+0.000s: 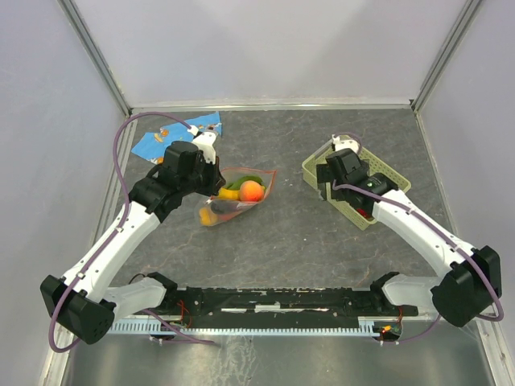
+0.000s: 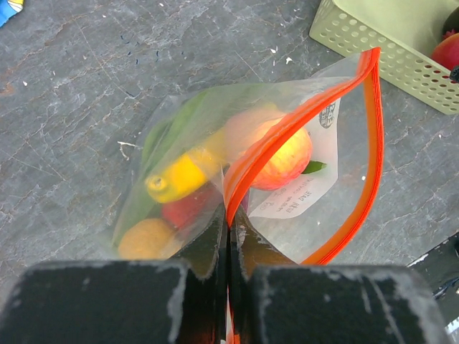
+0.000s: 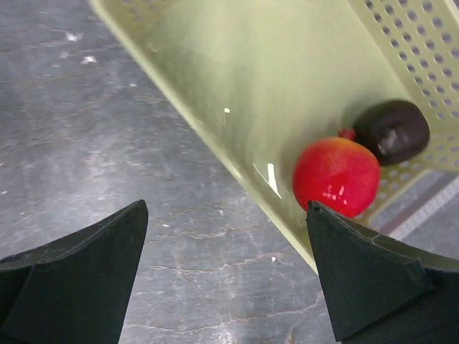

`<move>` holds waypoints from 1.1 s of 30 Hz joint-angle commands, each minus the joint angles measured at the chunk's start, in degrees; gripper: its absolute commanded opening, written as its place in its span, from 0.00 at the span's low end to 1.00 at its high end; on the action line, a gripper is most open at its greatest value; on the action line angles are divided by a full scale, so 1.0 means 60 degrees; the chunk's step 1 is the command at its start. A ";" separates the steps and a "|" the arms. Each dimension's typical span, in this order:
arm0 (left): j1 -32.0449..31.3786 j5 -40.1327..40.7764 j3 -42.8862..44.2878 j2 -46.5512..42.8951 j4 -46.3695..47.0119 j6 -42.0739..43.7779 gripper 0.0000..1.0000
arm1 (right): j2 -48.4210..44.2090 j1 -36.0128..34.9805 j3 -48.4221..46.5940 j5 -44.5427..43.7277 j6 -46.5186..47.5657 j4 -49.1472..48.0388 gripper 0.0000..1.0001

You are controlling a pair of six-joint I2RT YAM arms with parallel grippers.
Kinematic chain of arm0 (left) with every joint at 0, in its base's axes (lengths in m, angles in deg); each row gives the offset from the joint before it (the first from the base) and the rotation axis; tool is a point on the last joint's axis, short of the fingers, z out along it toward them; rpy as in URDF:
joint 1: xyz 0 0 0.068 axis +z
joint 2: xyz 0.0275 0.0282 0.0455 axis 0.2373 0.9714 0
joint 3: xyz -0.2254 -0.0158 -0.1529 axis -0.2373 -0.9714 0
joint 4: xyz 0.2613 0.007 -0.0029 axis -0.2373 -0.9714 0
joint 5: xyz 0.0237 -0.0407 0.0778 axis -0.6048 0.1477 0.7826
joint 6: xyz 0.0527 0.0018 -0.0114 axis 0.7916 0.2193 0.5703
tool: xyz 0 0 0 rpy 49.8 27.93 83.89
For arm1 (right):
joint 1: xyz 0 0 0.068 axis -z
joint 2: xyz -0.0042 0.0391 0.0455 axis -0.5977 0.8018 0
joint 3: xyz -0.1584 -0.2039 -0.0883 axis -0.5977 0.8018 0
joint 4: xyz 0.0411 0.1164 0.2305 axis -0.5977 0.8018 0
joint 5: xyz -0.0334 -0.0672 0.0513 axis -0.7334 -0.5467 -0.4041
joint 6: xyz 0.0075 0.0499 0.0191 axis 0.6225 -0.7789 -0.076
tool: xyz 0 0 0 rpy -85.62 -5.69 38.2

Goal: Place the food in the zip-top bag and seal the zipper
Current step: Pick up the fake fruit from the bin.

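The clear zip-top bag [image 1: 233,197] lies left of centre with its mouth open. Inside it I see a green leaf [image 2: 179,122], a yellow banana [image 2: 176,179], a peach [image 2: 276,147], a red fruit [image 2: 186,208] and an orange [image 2: 147,240]. My left gripper [image 2: 231,229] is shut on the red-orange zipper [image 2: 287,129] at the bag's mouth edge. My right gripper [image 3: 226,215] is open and empty over the near rim of the pale green basket [image 3: 237,79]. A red round fruit [image 3: 336,175] and a dark purple eggplant [image 3: 391,131] lie in that basket.
The basket [image 1: 354,183] stands at the right of the dark table. A blue cloth with orange prints [image 1: 173,133] lies at the back left, behind my left arm. White walls close off the back and both sides.
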 commanded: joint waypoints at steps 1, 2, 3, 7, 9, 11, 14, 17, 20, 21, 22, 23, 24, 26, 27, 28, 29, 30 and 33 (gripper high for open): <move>0.0042 -0.0212 0.0006 -0.0026 0.0553 0.0304 0.03 | -0.0194 0.0634 0.0455 -0.0538 -0.0624 -0.0182 0.99; 0.0042 -0.0203 0.0008 -0.0033 0.0553 0.0304 0.03 | -0.0131 0.0780 0.0504 -0.0612 -0.0665 -0.0186 0.99; 0.0046 -0.0200 0.0008 -0.0034 0.0551 0.0305 0.03 | -0.0066 0.0914 0.0533 -0.0716 -0.0755 -0.0163 0.99; 0.0040 -0.0198 0.0007 -0.0023 0.0555 0.0304 0.03 | 0.0146 0.1528 0.0674 -0.0864 -0.1030 -0.0286 0.99; 0.0045 -0.0193 -0.0007 -0.0048 0.0548 0.0309 0.03 | 0.0096 0.1854 0.0839 -0.0542 -0.1161 -0.0531 1.00; 0.0045 -0.0169 -0.0008 -0.0037 0.0544 0.0304 0.03 | 0.0052 0.2219 0.1078 -0.0199 -0.1356 -0.0756 0.99; 0.0037 -0.0199 -0.0008 -0.0041 0.0553 0.0304 0.03 | 0.0175 0.2798 0.1280 -0.0021 -0.1773 -0.0777 0.96; 0.0045 -0.0236 0.0004 -0.0030 0.0557 0.0302 0.03 | 0.0486 0.3267 0.1415 -0.0030 -0.2047 -0.0853 0.96; 0.0038 -0.0225 -0.0005 -0.0047 0.0553 0.0314 0.03 | 0.0772 0.3536 0.1616 -0.0005 -0.2133 -0.1179 0.95; 0.0038 -0.0218 -0.0008 -0.0048 0.0549 0.0305 0.03 | 0.0878 0.3608 0.1650 0.0057 -0.2152 -0.1259 0.95; 0.0041 -0.0208 -0.0008 -0.0041 0.0552 0.0304 0.03 | 0.0987 0.3675 0.1693 0.0094 -0.2173 -0.1350 0.94; 0.0040 -0.0201 -0.0009 -0.0035 0.0553 0.0304 0.03 | 0.1079 0.3750 0.1759 0.0132 -0.2197 -0.1451 0.94; 0.0040 -0.0207 -0.0009 -0.0023 0.0544 0.0304 0.03 | 0.1195 0.3860 0.1831 0.0179 -0.2244 -0.1606 0.94; 0.0036 -0.0226 -0.0001 -0.0019 0.0547 0.0304 0.03 | 0.1411 0.4074 0.1985 0.0316 -0.2287 -0.1832 0.94; 0.0036 -0.0229 -0.0006 -0.0019 0.0548 0.0304 0.03 | 0.1520 0.4162 0.2059 0.0383 -0.2281 -0.1936 0.94; 0.0043 -0.0212 -0.0008 -0.0017 0.0550 0.0304 0.03 | 0.1659 0.4246 0.2125 0.0484 -0.2256 -0.2048 0.94; 0.0052 -0.0210 -0.0008 -0.0019 0.0542 0.0304 0.03 | 0.1765 0.4284 0.2157 0.0538 -0.2252 -0.2087 0.94; 0.0040 -0.0212 -0.0005 -0.0019 0.0542 0.0304 0.03 | 0.1854 0.4316 0.2187 0.0632 -0.2231 -0.2170 0.94; 0.0039 -0.0214 -0.0009 -0.0001 0.0537 0.0304 0.03 | 0.2046 0.4355 0.2241 0.0876 -0.2179 -0.2332 0.93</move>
